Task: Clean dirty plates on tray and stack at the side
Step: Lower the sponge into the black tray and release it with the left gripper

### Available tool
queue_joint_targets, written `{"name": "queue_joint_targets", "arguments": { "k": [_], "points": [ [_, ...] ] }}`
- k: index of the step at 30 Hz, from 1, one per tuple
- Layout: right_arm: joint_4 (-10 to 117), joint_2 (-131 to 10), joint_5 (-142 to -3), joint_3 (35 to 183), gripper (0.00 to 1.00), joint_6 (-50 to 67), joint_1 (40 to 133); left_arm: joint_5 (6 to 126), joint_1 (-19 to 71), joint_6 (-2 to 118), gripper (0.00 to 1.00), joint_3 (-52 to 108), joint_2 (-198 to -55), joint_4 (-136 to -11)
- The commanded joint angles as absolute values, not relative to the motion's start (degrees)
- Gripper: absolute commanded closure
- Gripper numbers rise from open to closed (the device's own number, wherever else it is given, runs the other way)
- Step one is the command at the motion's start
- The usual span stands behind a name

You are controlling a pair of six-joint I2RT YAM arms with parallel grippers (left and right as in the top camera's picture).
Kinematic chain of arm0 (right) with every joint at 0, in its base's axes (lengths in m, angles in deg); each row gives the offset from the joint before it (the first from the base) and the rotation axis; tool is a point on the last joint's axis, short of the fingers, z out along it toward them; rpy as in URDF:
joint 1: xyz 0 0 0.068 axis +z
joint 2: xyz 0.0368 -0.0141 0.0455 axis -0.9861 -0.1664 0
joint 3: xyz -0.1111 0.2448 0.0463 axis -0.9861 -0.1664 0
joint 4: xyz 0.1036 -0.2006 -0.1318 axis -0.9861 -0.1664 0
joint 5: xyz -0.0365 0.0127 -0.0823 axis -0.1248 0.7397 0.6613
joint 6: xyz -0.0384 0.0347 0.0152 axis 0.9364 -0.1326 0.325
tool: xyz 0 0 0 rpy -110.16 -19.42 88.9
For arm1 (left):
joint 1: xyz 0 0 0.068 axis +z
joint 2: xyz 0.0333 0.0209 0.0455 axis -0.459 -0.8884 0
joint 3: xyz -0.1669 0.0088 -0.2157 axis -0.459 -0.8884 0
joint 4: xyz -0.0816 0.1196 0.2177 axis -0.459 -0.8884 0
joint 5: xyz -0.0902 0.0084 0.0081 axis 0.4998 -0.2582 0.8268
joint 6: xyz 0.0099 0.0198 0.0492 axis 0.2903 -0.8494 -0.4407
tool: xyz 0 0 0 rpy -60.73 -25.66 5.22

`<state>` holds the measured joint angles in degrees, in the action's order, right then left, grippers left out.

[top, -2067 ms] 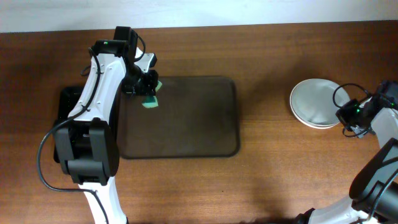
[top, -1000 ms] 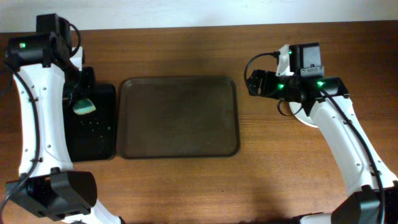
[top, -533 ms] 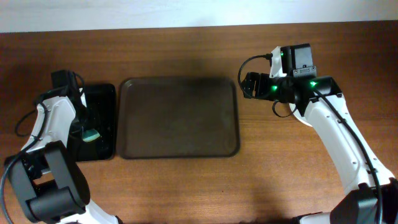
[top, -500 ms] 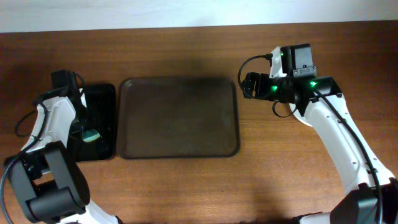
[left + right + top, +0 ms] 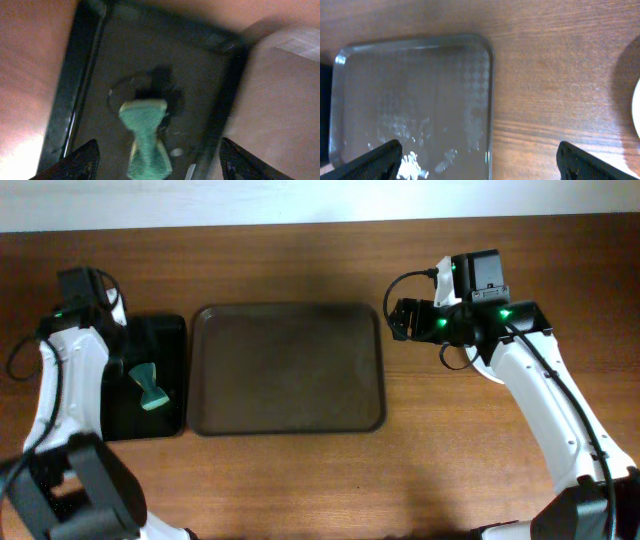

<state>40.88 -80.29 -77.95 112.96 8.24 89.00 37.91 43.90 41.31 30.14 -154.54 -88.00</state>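
Brown wooden counter (image 5: pixel 450 470) throughout. Left gripper (image 5: pixel 160 161) hangs released over the green sponge (image 5: pixel 146 135) lying in the small black tray (image 5: pixel 70 100). Next, the big tray (image 5: pixel 288 368) sits bare. Right gripper (image 5: pixel 482 160) is spread, empty, by the tray's right edge; the plates (image 5: pixel 636 114) show only as a white rim farther right, so little seems left.

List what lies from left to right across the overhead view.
Small black tray with the green sponge lying in it → large brown tray → right gripper, hanging over bare table just past the brown tray's right edge.
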Motion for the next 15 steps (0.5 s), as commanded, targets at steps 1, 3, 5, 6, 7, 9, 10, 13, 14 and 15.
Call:
{"name": "queue_joint_targets", "arguments": {
  "k": [1,3,5,6,7,9,10,13,14,15],
  "points": [
    [36.8,-77.6,-72.8,118.8,0.01,10.1,89.4,47.2,44.0,41.2,0.25,32.2,-146.2,-88.2],
    [31.5,-77.1,-67.4,123.3,0.02,10.5,89.4,50.6,43.4,38.3,0.25,32.2,-143.9,-88.6],
    [23.9,-76.5,-62.9,129.9,0.02,13.1,89.4,53.1,41.9,36.8,0.25,32.2,-142.5,-89.2],
    [21.3,-76.2,-61.4,132.2,0.01,13.1,89.4,53.5,41.2,36.6,0.25,32.2,-142.5,-89.2],
    [19.0,-75.8,-60.4,134.2,0.01,13.1,89.4,53.7,40.7,36.3,0.25,32.2,-142.5,-89.1],
    [16.3,-74.5,-60.1,136.8,0.01,13.1,89.3,53.7,39.4,36.2,0.21,32.2,-142.5,-88.9],
    [15.3,-73.0,-59.2,137.4,0.02,13.0,89.3,53.7,39.0,36.2,0.19,32.2,-142.5,-88.9],
    [13.4,-67.2,-58.3,137.5,0.01,13.0,86.8,53.7,39.0,36.2,0.06,32.2,-142.5,-89.0],
    [12.8,-65.8,-58.3,137.5,0.02,13.0,85.5,53.7,39.0,36.2,0.01,32.2,-142.5,-89.0],
    [11.2,-63.5,-58.3,137.5,0.02,13.1,82.8,53.7,39.0,36.2,0.01,32.2,-142.5,-89.0]
  ]
}}
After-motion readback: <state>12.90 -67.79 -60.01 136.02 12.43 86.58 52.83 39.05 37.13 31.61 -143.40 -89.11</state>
